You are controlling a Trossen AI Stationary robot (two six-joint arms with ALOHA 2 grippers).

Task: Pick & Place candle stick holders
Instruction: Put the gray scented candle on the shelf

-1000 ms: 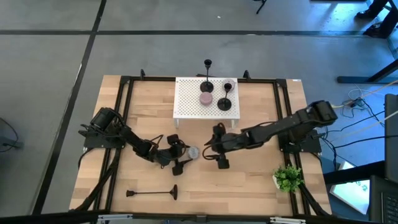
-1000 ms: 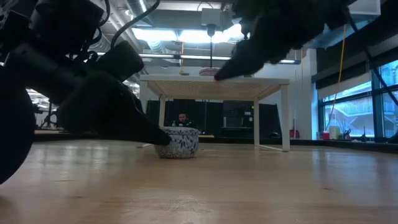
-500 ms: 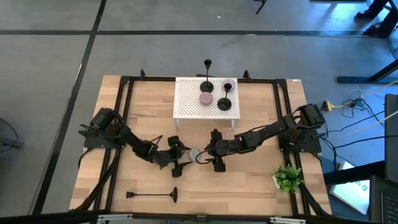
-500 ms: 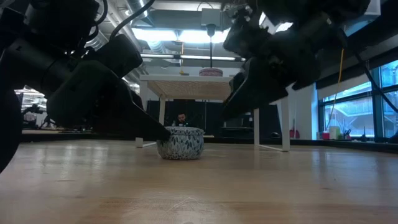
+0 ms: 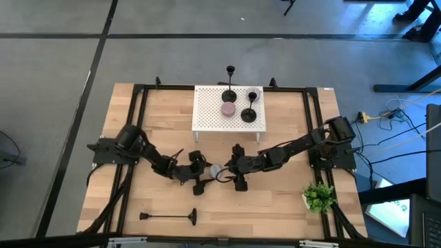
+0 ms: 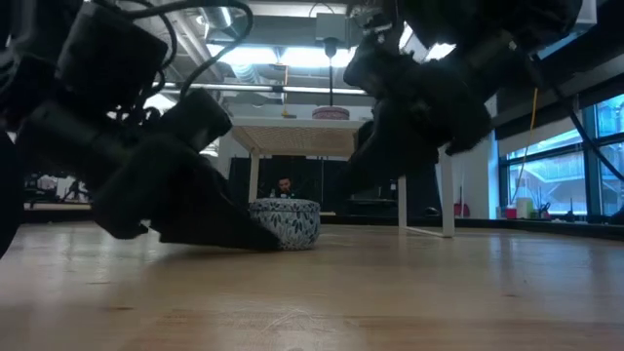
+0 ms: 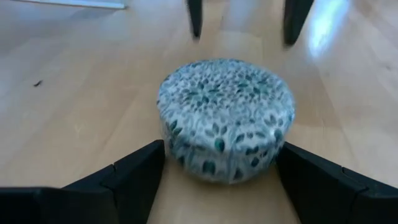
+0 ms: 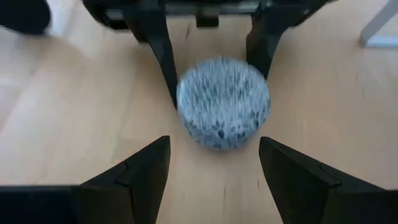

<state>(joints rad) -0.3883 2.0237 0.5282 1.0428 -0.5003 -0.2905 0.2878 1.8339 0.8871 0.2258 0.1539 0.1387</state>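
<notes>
Both hands meet over the middle of the worktop (image 5: 289,207), near its front half. Left hand (image 5: 204,172) lies low on the wood with its fingers (image 7: 134,177) spread wide on either side of a small round patterned bowl (image 7: 225,118); from the wrist view the fingers look just beside the bowl's wall, and I cannot tell whether they touch it. Right hand (image 5: 231,169) faces it from the other side, its fingers (image 8: 140,171) also wide apart, holding nothing, with the bowl ahead of their tips.

Light wooden boards make up the worktop, framed by dark rails, and it stands on a grey floor crossed by dark lines. A small white perforated table (image 5: 207,114) sits at the far middle, and a green plant (image 5: 318,198) at the near right corner. In the low view the room behind shows ceiling lights, large windows on the right and a person seated far off.

One candle stick holder (image 5: 169,215), slim and black with a thin stem and a round flared base, lies on its side near the front left of the worktop, well apart from both hands. Two more stand on the white table beside a pink round object (image 5: 229,109).
</notes>
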